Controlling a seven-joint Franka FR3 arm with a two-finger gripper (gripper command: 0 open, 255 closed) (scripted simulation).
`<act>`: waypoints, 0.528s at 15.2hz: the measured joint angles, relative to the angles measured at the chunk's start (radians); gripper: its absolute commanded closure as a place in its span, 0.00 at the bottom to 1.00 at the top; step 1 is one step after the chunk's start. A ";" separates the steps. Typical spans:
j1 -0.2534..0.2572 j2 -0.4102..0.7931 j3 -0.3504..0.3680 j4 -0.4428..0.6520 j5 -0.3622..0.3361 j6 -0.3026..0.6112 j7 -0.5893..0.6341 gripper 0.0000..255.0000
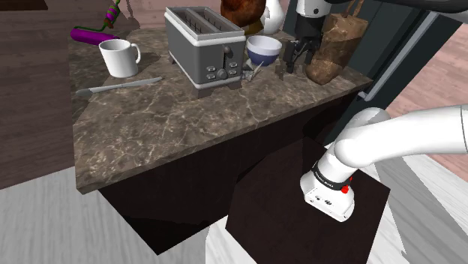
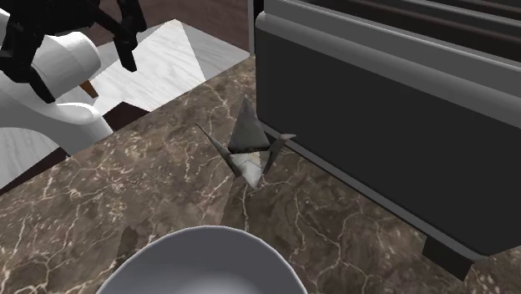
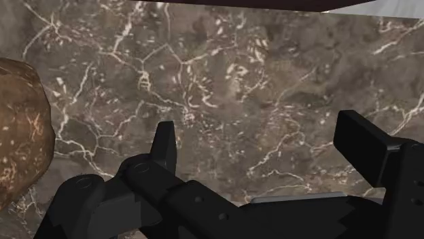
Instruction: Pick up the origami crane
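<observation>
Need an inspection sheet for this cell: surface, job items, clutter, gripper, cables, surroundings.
Surface: dark veined marble counter on a dark cabinet.
Job's things: origami crane, grey, standing on the counter close beside the toaster and near the bowl; nothing grips it.
Clutter: white mug, grey utensil lying flat, purple object at the far edge, brown lumpy object.
Grippers: gripper open, over bare counter beside the brown lumpy object, apart from the crane, holding nothing.
Cables: nothing seen.
Surroundings: pale plank floor in front of the counter.
</observation>
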 measured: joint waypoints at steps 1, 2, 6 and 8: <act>0.000 0.000 0.000 0.000 0.000 0.000 0.000 0.00; -0.001 0.020 0.001 0.009 0.005 0.011 0.008 0.00; -0.005 0.143 0.020 0.073 0.047 0.067 0.079 0.00; -0.011 0.236 0.023 0.132 0.063 0.101 0.109 0.00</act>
